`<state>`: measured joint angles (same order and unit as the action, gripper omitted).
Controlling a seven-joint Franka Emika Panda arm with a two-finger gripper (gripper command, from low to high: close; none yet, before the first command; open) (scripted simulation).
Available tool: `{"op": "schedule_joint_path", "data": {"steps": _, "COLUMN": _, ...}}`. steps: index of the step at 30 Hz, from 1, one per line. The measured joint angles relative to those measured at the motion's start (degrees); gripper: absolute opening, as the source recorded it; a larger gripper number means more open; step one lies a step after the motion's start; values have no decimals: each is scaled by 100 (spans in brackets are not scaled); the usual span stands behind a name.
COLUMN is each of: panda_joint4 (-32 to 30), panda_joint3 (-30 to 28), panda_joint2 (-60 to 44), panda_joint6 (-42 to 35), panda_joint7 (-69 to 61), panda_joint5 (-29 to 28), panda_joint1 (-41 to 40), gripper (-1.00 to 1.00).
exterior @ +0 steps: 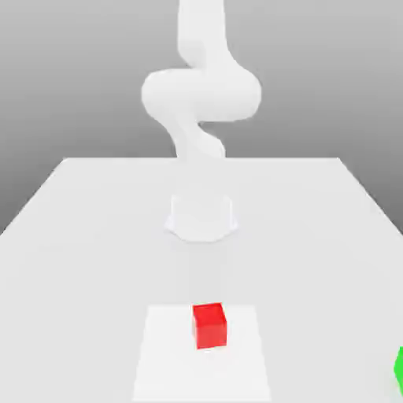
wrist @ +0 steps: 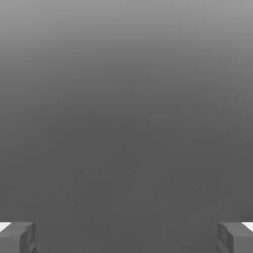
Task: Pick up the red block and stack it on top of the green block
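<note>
Soft, even light all around me, with hardly a shadow to be found.

In the exterior view my white arm (exterior: 201,94) is so brightly lit that its edges melt into the grey backdrop, which grades from paler at the top to darker near the white table (exterior: 79,236). The red block (exterior: 210,325) shows a lighter top face and darker front, so light falls from above; it casts no clear shadow. Everything looks slightly soft-edged. From my hand view, a smooth grey gradient, darkening downward, sits behind my fingertips (wrist: 17,237), whose top edges catch white highlights.
</note>
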<state>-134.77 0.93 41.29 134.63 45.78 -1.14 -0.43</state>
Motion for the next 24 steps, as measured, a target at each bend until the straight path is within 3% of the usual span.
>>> {"op": "schedule_joint_path", "data": {"steps": 11, "panda_joint4": -1469, "panda_joint3": 145, "panda_joint2": -2379, "panda_joint6": 1445, "panda_joint7": -156, "panda_joint5": -398, "panda_joint1": -101, "gripper": 0}}
{"op": "schedule_joint_path", "data": {"steps": 18, "panda_joint4": -2409, "panda_joint3": 97, "panda_joint2": -3856, "panda_joint6": 2384, "panda_joint7": -702, "panda_joint5": -33, "panda_joint1": 30, "gripper": 0}}
{"op": "schedule_joint_path", "data": {"steps": 24, "panda_joint4": -2412, "panda_joint3": 73, "panda_joint2": -5068, "panda_joint6": 3378, "panda_joint7": -774, "panda_joint5": 21, "panda_joint1": 52, "gripper": 0}}
